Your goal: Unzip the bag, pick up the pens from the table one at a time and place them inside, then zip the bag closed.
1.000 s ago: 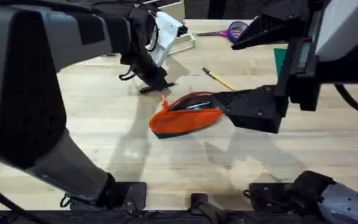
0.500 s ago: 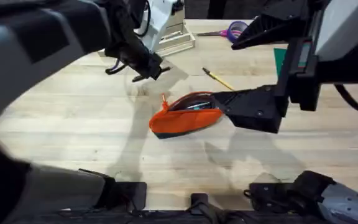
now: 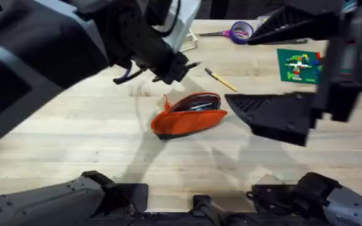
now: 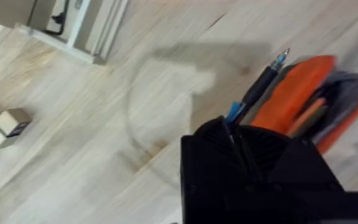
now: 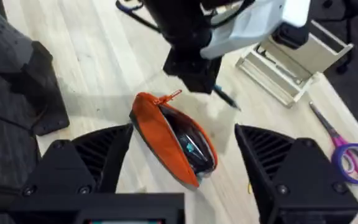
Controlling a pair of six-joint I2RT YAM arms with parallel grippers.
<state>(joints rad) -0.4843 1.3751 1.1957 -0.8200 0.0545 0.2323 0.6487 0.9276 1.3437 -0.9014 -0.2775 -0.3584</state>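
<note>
While the bag (image 3: 190, 115) is lying unzipped mid-counter, the left tool (image 3: 180, 66) is carrying the black pen (image 4: 261, 83); the right tool (image 5: 182, 162) is hanging released, and the yellow pen (image 3: 220, 79) is waiting farther off.

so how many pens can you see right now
2. A black pen is held in the left hand above the table. A yellow pen lies on the table beyond the orange bag. Others may be hidden inside the bag.

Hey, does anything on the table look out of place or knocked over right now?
Nothing looks spilled or damaged. The orange bag lies on its side, unzipped and gaping, with items showing inside. The left gripper holds a black pen above the table, and a yellow pen lies loose beyond the bag.
</note>
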